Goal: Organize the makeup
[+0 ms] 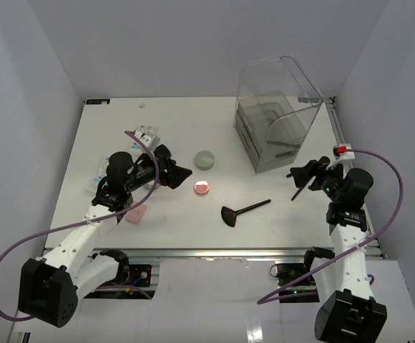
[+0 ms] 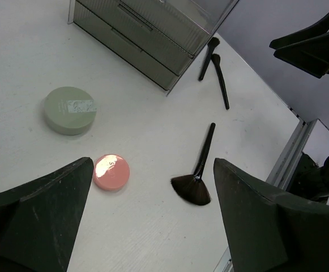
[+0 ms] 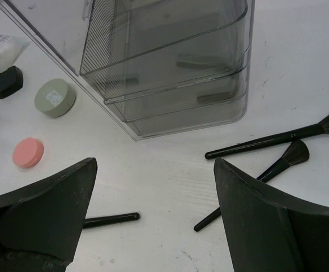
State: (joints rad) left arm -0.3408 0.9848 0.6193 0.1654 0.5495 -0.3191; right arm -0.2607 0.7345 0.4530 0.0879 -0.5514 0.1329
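Observation:
My left gripper [image 1: 177,174] is open and empty, hovering left of the round pink compact [image 1: 202,188] and the grey-green compact [image 1: 205,159]. In the left wrist view, the pink compact [image 2: 111,171] and the black fan-shaped brush [image 2: 195,182] lie between and beyond my spread fingers [image 2: 39,215]. My right gripper [image 1: 301,174] is open and empty above two thin black brushes [image 3: 277,141] lying near the clear box [image 1: 275,111]. The fan brush [image 1: 244,211] lies at the table's front middle. A pink sponge block [image 1: 136,212] sits under my left arm. White packets [image 1: 146,134] lie at the back left.
The clear plastic box with drawers [image 3: 170,62] stands at the back right, its front towards the left. A small black item [image 3: 7,81] lies by the packets. The table's metal front rail [image 1: 214,254] runs along the near edge. White walls close in on both sides.

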